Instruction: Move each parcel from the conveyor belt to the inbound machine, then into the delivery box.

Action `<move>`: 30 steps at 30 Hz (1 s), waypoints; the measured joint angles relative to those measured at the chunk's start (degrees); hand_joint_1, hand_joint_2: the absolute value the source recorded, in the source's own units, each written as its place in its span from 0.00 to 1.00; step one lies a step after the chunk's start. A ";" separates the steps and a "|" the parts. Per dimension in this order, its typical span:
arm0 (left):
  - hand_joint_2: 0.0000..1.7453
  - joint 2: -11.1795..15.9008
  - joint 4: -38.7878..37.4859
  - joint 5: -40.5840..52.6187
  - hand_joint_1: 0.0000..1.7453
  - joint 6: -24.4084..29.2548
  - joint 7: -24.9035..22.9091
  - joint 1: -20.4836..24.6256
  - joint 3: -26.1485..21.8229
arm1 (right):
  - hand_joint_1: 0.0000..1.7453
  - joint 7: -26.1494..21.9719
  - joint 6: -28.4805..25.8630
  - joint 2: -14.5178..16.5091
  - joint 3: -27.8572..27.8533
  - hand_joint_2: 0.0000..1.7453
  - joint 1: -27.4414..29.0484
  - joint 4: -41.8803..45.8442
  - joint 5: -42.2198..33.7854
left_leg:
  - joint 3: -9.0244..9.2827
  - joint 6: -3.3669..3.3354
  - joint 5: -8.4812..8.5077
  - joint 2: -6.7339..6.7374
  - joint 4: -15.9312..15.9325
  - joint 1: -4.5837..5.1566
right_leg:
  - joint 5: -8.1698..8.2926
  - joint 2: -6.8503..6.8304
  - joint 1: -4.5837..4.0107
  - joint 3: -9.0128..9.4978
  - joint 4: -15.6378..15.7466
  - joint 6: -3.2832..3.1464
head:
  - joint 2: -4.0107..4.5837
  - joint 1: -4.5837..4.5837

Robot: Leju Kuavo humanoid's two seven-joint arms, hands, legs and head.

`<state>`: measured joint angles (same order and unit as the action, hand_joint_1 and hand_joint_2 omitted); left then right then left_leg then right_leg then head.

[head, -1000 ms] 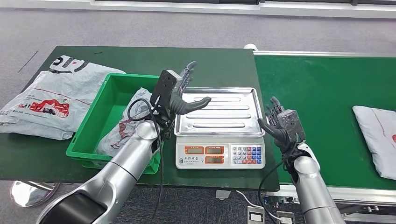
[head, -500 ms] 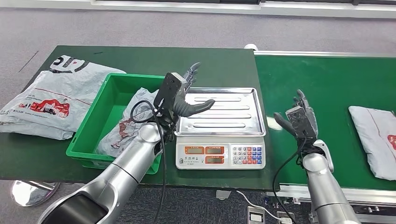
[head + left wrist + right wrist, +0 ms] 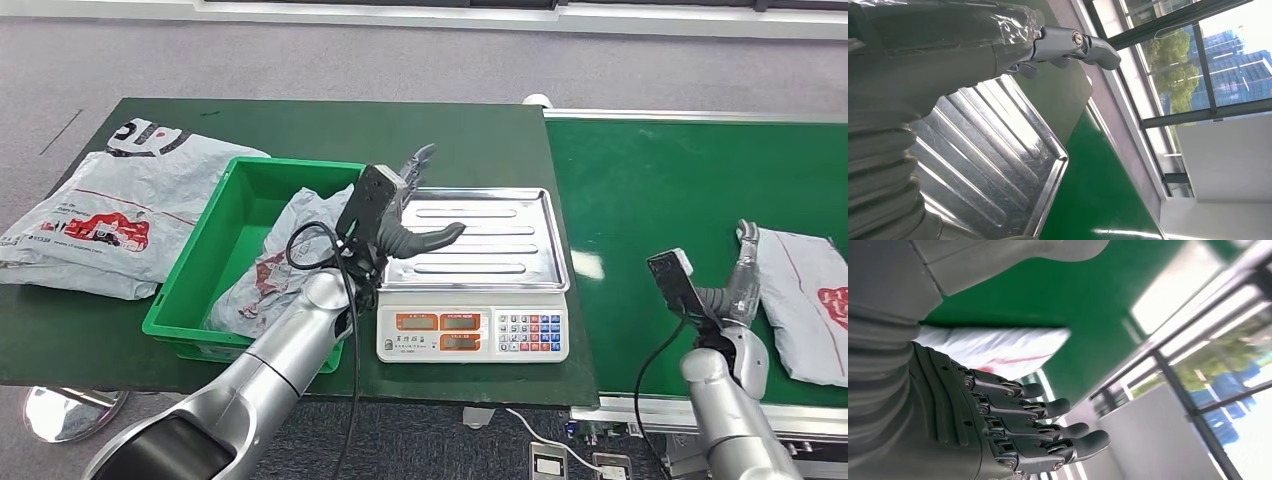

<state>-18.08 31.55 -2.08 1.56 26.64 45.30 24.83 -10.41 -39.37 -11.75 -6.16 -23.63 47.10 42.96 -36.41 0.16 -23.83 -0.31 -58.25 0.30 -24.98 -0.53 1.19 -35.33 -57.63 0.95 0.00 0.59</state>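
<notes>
While empty, right hand point(image 3: 722, 288) beside parcel point(image 3: 812, 305).

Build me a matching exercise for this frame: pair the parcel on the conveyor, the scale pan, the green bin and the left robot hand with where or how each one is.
Things:
1. parcel on the conveyor
2. scale pan
3. green bin
4. left robot hand

States:
A. holds a crumpled parcel
B. bare, nothing lying on it
C. open, over the pan's left edge
D. lies just beyond the right robot hand, not gripped

Pairs: 1-D, 2-B, 3-A, 4-C
</notes>
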 joint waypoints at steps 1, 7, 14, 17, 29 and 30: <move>1.00 0.05 -0.17 -0.11 0.00 0.09 0.12 -0.06 0.00 | 0.00 1.02 -0.23 -0.19 -0.79 1.00 0.03 -0.93 2.46 | 0.00 0.00 0.00 0.00 0.00 0.00 | 0.00 0.00 0.00 0.00 0.00 0.00 | 0.00 0.00; 1.00 0.28 -0.87 -0.36 0.00 0.32 0.31 -0.36 0.00 | 0.00 2.78 -0.56 -0.84 -4.25 1.00 0.32 -4.08 7.68 | 0.00 0.01 -0.01 0.01 0.01 -0.01 | -0.01 0.01 0.00 -0.01 0.00 0.00 | 0.00 0.00; 1.00 0.68 -0.78 -0.60 0.00 1.25 0.92 -1.33 0.00 | 0.00 7.84 -0.56 -1.12 -7.94 1.00 0.40 -6.01 15.72 | 0.00 -0.01 -0.03 -0.01 0.01 0.00 | -0.03 -0.02 0.00 0.02 0.00 0.04 | 0.00 0.00; 1.00 1.34 -0.08 -0.43 0.00 1.62 1.26 -2.57 0.00 | 0.00 10.55 -0.56 -1.13 -10.72 1.00 0.77 -6.78 20.11 | -0.01 -0.02 -0.03 -0.01 0.01 0.00 | -0.03 -0.02 0.00 0.01 0.00 0.04 | 0.00 0.00; 1.00 2.02 4.38 2.54 0.00 1.68 -1.11 -5.91 -0.43 | 0.00 30.68 2.79 -1.08 -19.69 1.00 0.05 -10.80 41.03 | -0.03 -0.05 -0.05 -0.03 0.01 0.01 | -0.05 -0.07 0.01 0.02 0.00 0.06 | 0.00 0.00; 1.00 1.89 4.54 3.02 0.00 1.65 -1.30 -6.01 -0.56 | 0.00 31.70 3.25 -1.06 -20.46 1.00 0.00 -10.94 42.20 | -0.03 -0.06 -0.06 -0.06 0.01 0.01 | -0.05 -0.11 0.01 0.02 0.00 0.07 | 0.00 0.00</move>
<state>-16.19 36.08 0.94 3.21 25.34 39.28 24.27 21.29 -36.12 -12.81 -26.62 -23.63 36.16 85.16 -36.44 0.10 -23.89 -0.37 -58.24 0.31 -25.03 -0.64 1.20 -35.30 -57.63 1.01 0.00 0.59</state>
